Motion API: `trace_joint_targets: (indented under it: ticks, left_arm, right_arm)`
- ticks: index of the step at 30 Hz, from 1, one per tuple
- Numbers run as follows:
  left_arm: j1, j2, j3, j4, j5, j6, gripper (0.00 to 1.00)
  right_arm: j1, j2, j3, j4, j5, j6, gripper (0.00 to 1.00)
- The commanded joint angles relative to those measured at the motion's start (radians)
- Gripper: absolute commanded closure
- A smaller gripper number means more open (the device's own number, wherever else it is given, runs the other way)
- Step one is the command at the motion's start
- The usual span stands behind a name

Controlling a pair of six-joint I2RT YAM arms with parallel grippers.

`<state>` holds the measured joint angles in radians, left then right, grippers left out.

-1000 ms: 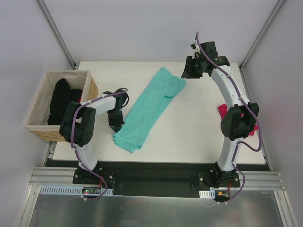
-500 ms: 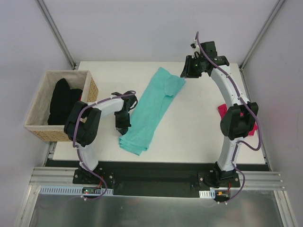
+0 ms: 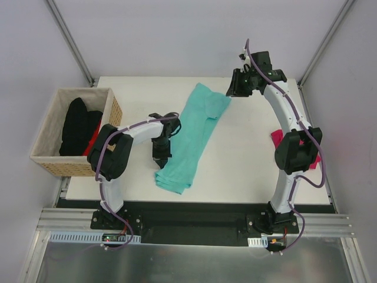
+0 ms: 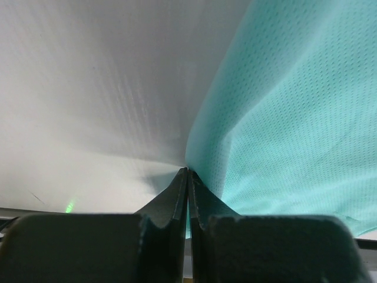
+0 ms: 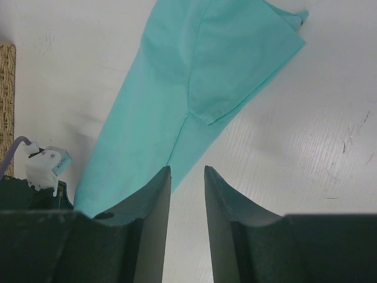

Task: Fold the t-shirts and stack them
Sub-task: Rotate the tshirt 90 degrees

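Observation:
The teal t-shirt (image 3: 191, 132) lies as a long narrow band running diagonally across the white table (image 3: 247, 171), its near end bunched. My left gripper (image 3: 161, 157) is at that near left edge, shut on the teal t-shirt; in the left wrist view, mesh cloth (image 4: 294, 118) rises from between the closed jaws (image 4: 188, 172). Over the far end of the shirt (image 5: 177, 88) hangs my right gripper (image 3: 231, 89), open with nothing between its fingers (image 5: 187, 171). The pink t-shirt (image 3: 275, 138) lies at the table's right edge, mostly hidden behind the right arm.
A wicker basket (image 3: 113, 109) stands off the table's left side, holding dark clothes (image 3: 79, 124) and a bit of red. The right arm's elbow (image 3: 297, 150) hangs over the right edge. White walls and metal posts enclose the table.
My left gripper has moved right across the table, pulling the shirt's near left edge with it, so the near end has swung right. The right arm has stayed put.

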<state>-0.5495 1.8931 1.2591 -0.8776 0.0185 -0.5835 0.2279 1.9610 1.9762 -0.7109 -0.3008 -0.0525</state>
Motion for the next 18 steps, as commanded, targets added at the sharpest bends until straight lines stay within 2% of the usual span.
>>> trace_joint_targets:
  ticks: [1, 18]
  left_arm:
    - [-0.026, 0.017, 0.040, -0.043, 0.017, -0.019, 1.00]
    - [-0.118, 0.093, 0.123, -0.046, 0.044, -0.064, 1.00]
  right_arm:
    - [-0.016, -0.013, 0.021, 0.024, -0.014, 0.011, 0.68]
    - [-0.041, -0.039, 0.009, 0.033, -0.034, 0.029, 0.68]
